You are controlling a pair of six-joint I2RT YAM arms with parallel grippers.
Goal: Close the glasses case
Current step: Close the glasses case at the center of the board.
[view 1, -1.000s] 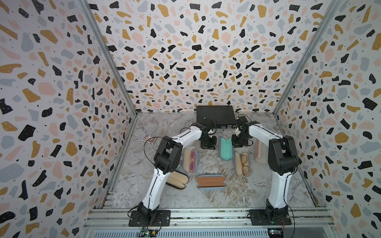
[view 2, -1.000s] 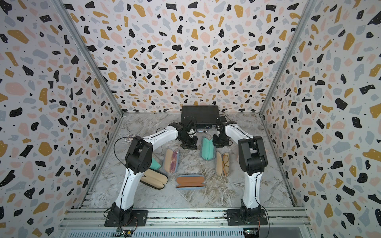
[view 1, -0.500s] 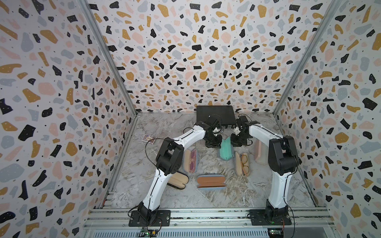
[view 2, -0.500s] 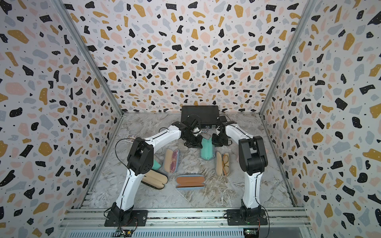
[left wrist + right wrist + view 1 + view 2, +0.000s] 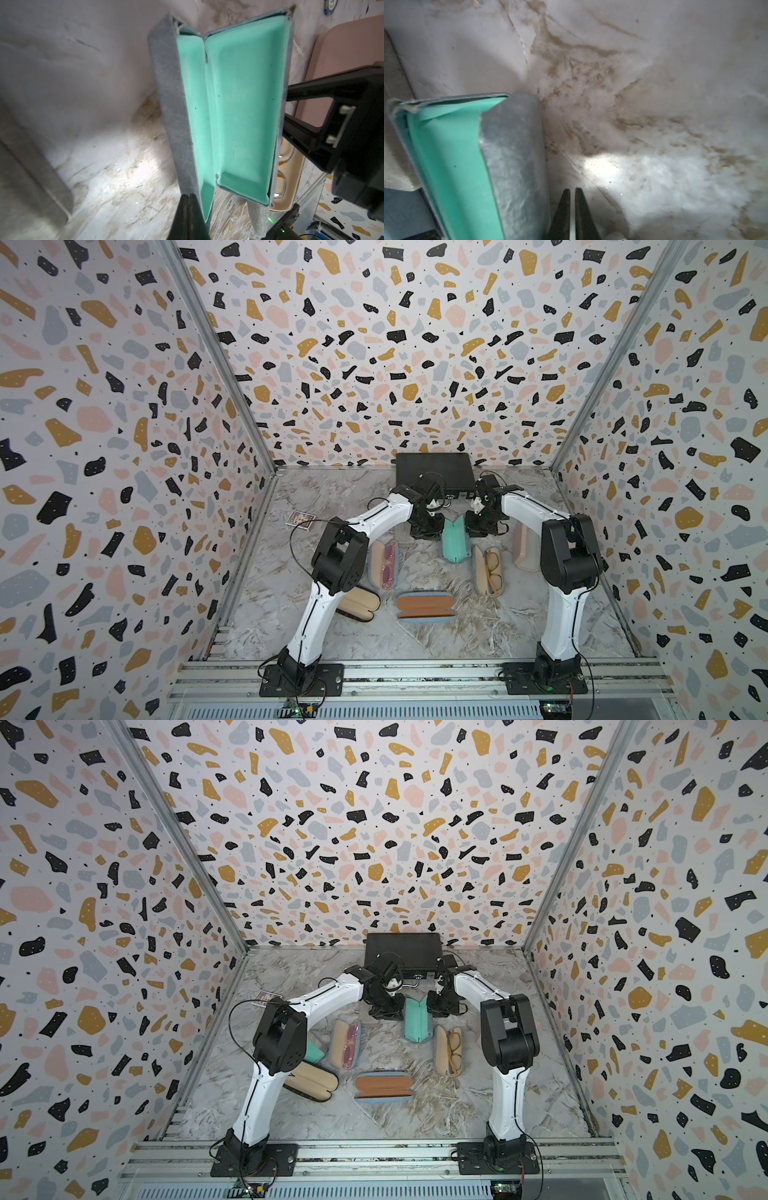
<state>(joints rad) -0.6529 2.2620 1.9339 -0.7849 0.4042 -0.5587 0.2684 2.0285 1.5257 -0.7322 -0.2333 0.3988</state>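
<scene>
Left claw (image 5: 189, 199): tips shut tight together, gripping nothing, nosed right up against the grey outer shell of one half; likely touching.
Right claw (image 5: 571, 193): tips all but together, just a sliver of a gap, nothing between them; parked just beside the grey shell of the opposite half.
Glasses case (image 5: 455, 539): teal lining, empty, folded up into a V between the two claws, both halves lifted off the table (image 5: 332, 497), rims well apart.
Spot: toward the back edge, about mid-width, just in front of the black box (image 5: 434, 472).
Done: halfway there by the look of it — halves raised, a claw on each flank.
Left to do: squeeze inward from both sides until the rims meet and latch.
Watch for: case skidding or tipping out from between the tips — only the hinge edge down on the table.
</scene>
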